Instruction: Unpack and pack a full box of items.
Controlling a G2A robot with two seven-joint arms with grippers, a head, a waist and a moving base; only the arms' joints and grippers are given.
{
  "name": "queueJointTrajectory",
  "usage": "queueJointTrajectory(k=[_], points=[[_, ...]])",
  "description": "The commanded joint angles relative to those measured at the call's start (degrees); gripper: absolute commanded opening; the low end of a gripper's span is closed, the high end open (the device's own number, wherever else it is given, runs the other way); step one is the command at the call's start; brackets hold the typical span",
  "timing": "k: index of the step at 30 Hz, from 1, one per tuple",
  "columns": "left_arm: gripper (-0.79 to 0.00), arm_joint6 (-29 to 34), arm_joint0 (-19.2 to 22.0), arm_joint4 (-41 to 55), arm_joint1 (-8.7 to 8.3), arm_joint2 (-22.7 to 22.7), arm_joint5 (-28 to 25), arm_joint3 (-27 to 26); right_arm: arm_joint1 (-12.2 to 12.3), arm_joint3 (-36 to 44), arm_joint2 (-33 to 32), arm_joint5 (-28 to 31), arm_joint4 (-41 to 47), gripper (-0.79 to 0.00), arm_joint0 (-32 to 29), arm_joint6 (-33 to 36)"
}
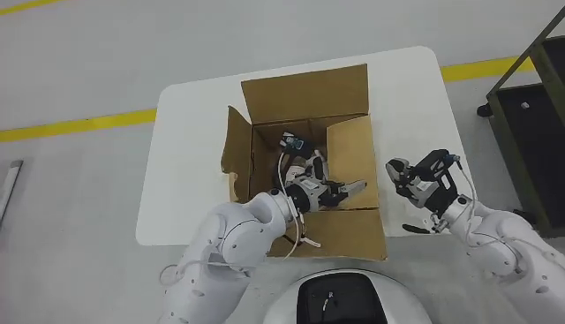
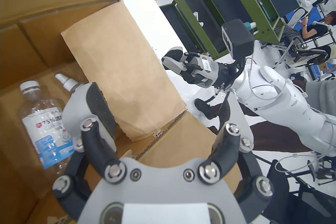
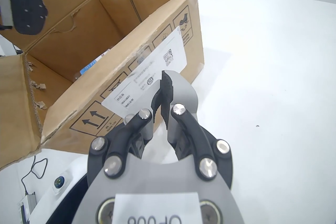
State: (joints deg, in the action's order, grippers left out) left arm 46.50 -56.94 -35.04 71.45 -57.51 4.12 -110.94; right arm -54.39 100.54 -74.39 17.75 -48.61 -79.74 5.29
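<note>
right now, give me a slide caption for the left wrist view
Open left tool above the open cardboard box, a clear labelled bottle inside.

The box [image 1: 309, 94] sits mid-table [image 1: 194, 147] with two bottles [image 2: 44, 125] lying inside. The left gripper [image 1: 340, 178] hangs over its near right part, and the right gripper [image 3: 164, 86] is just right of the box, above the table.

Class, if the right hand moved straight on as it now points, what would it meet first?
The right hand would probably meet the outer wall of the box at its white label; depth is unclear.
</note>
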Motion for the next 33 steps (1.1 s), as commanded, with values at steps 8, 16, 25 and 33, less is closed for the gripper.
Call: queueJointTrajectory(k=[8,16,25,33], points=[[0.000,-0.92,0.52,1.07,0.23,0.42,0.34,0.93,-0.51,-1.22,0.33,-0.69,0.04,-0.785,0.02,-1.00],[0.000,-0.92,0.52,1.07,0.23,0.42,0.34,0.93,-0.59,-0.89,0.41,-0.82,-0.34,-0.785,-0.22,-1.04],[0.000,-6.97,-0.21,6.80,1.22,2.03,0.52,7.61,-1.31,-0.48,2.00,-1.75,-3.23,-0.785,-0.12,-1.67],[0.000,-9.03,1.27,7.95,1.96,2.71,2.90,13.11,-1.94,-0.90,3.04,-2.08,-4.33,-0.785,-0.02,-2.22]])
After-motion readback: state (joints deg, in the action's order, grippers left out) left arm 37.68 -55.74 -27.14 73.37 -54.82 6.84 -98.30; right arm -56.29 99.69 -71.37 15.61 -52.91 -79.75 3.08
